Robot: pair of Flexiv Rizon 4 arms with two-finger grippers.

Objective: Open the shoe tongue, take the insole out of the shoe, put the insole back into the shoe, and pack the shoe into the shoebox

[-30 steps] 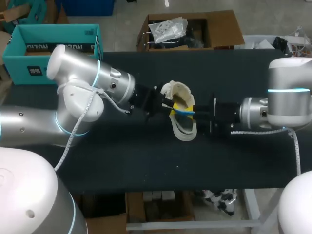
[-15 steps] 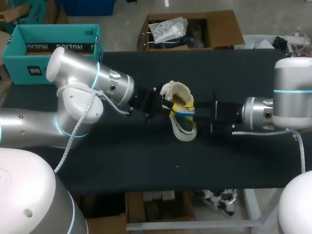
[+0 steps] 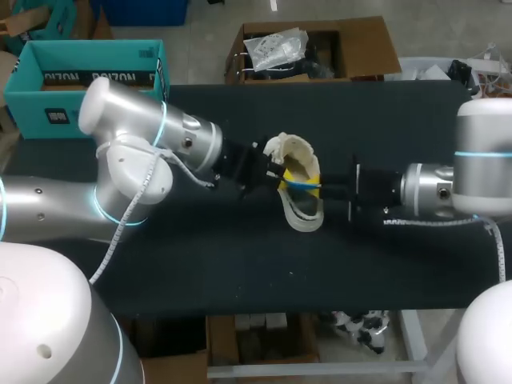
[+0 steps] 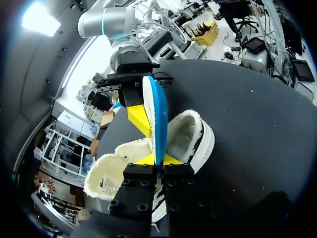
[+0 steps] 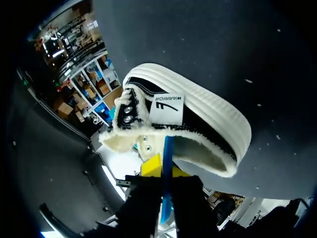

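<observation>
Left wrist view shows the thin blue foam insole (image 4: 157, 119) standing on edge over the cream fleece-lined shoe with a black upper (image 4: 190, 141), which lies in the middle of the black worktop (image 4: 257, 124). The left jaws and right jaws are each closed on 1 end of the insole. Uneven pulling could buckle it, let it slip, or drag the shoe. Since 1.0 s ago the right arm (image 3: 448, 192) has drawn back slightly, and the shoe looks unmoved.

Left gripper (image 3: 278, 174) and right gripper (image 3: 322, 186) pinched tight, facing each other.
</observation>
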